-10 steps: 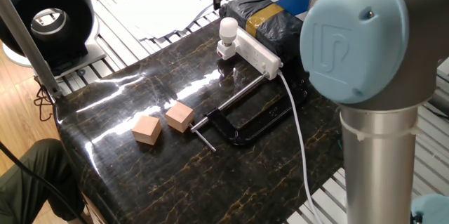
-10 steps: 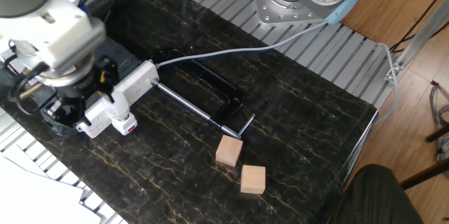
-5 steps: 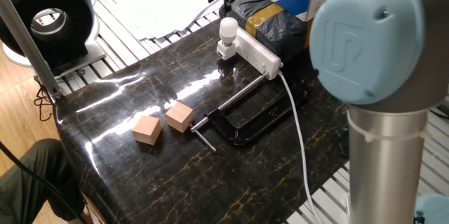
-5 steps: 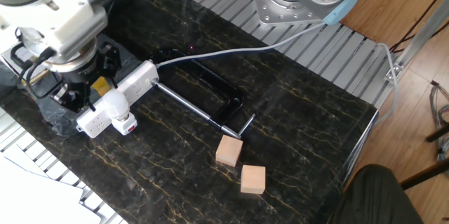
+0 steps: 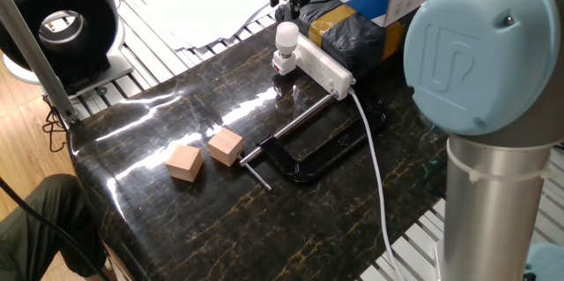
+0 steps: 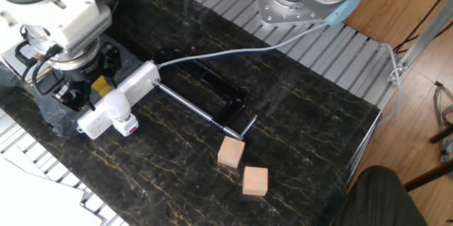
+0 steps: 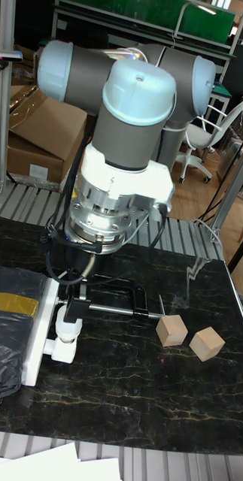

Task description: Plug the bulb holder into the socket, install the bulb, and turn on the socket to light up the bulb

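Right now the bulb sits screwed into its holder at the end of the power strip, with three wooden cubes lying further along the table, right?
Nearly: there are two wooden cubes, not three, as one fixed view shows. The bulb does sit in its holder at the strip's end.

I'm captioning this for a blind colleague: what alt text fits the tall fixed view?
A large robot arm hangs over a dark marble table, above a white bulb sitting in its holder beside a white power strip. A black clamp and two wooden cubes lie to the right.

black clamp [image 5: 313,153] beside socket [image 5: 322,65], wooden cubes [image 5: 204,155] apart
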